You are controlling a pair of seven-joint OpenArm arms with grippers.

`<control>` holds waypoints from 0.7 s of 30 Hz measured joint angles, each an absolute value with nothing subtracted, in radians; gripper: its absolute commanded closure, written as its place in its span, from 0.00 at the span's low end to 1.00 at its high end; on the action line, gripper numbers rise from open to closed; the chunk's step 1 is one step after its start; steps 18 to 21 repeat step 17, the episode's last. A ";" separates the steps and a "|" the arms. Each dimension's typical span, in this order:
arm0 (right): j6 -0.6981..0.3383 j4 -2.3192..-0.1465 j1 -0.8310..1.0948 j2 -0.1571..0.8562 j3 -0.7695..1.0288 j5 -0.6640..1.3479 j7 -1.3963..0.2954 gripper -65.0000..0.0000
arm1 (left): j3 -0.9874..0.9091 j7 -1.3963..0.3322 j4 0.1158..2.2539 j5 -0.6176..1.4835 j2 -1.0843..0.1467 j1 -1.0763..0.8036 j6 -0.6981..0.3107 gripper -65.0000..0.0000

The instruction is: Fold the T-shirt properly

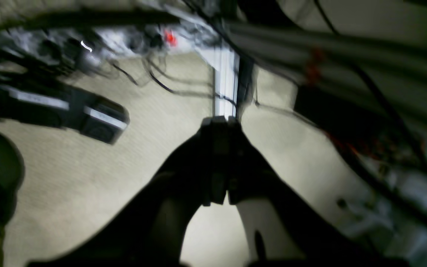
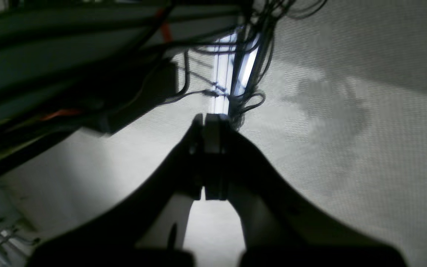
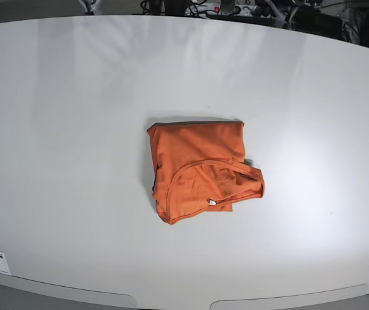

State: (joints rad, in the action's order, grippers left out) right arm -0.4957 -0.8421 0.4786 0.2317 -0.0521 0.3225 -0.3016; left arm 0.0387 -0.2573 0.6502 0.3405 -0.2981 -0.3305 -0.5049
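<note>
White table [image 3: 55, 129] bears folded orange T-shirt [image 3: 200, 171]; left claw [image 1: 219, 120] and right claw [image 2: 209, 120] pressed together

The folded T-shirt [image 3: 200, 170] is the sole obstacle at centre; the white surface [image 3: 55, 129] lies bare from twelve round to twelve o'clock.

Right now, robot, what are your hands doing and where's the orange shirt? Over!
Left gripper shut, empty. Right gripper shut, empty. T-shirt folded small, mid-table, neckline and white tag showing on top. Nothing near it.
</note>
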 measured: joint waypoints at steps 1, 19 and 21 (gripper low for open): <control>-0.469 -0.825 0.461 0.229 -0.075 0.294 -0.295 1.00 | 0.062 -0.233 0.641 0.321 -0.285 -0.318 -0.454 1.00; -0.310 -0.790 0.379 0.091 -0.181 0.130 -0.290 1.00 | 0.381 -0.123 0.627 0.371 -0.174 -0.274 -0.086 1.00; -0.310 -0.790 0.379 0.091 -0.181 0.130 -0.290 1.00 | 0.381 -0.123 0.627 0.371 -0.174 -0.274 -0.086 1.00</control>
